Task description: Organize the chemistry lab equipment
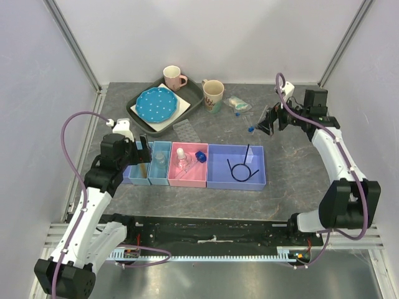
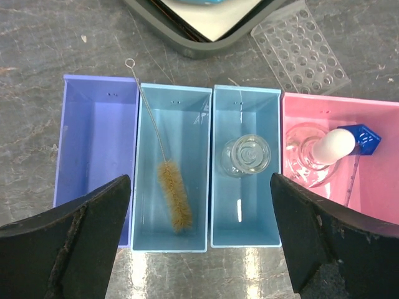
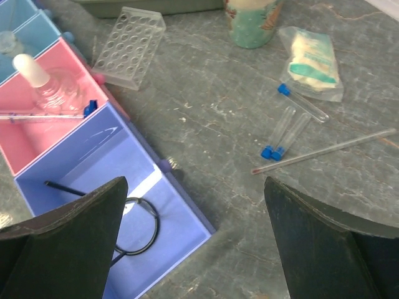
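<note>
My left gripper [image 1: 140,151] is open and empty above a row of bins [image 2: 200,180]. A tan bristle brush [image 2: 173,199] lies in one light blue bin and a small clear bottle [image 2: 246,156] in the light blue bin beside it. The pink bin [image 1: 188,167] holds a clear flask with a white stopper [image 2: 315,156] and a blue cap piece [image 2: 363,138]. A black looped wire [image 1: 239,169] lies in the large lavender bin [image 3: 134,227]. My right gripper [image 1: 266,121] is open and empty over bare table [image 3: 196,184]. Blue-capped tubes [image 3: 283,134], a thin rod [image 3: 324,151], a clear packet [image 3: 312,59] and a clear welled tray [image 3: 128,45] lie loose.
A grey tray [image 1: 196,93] at the back holds a blue dotted plate [image 1: 156,104] and a pink mug [image 1: 173,78]. A beige mug [image 1: 212,94] stands beside it. An empty lavender bin [image 2: 93,143] sits at the left end of the row.
</note>
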Robot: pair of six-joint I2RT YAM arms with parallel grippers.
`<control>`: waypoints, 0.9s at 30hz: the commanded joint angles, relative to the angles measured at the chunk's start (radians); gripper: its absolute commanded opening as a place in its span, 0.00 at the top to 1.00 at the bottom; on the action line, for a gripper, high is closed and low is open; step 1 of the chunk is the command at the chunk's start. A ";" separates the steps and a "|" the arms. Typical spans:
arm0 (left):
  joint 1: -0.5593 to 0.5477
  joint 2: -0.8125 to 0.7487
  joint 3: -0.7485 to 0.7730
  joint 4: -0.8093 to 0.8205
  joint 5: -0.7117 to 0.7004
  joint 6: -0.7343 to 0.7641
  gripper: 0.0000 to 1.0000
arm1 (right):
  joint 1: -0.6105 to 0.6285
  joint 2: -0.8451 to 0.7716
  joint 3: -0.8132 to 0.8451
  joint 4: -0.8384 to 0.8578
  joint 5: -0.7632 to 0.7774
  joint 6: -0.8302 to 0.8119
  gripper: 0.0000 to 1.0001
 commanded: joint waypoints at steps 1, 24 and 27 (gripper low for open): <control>0.004 -0.029 -0.019 0.050 0.028 0.028 0.01 | 0.011 0.071 0.134 -0.052 0.093 0.004 0.02; 0.004 -0.023 -0.045 0.086 -0.027 0.042 0.01 | 0.249 0.918 0.971 -0.147 0.651 -0.023 0.02; 0.004 -0.020 -0.049 0.089 -0.040 0.043 0.01 | 0.258 0.983 1.027 -0.143 0.650 -0.038 0.02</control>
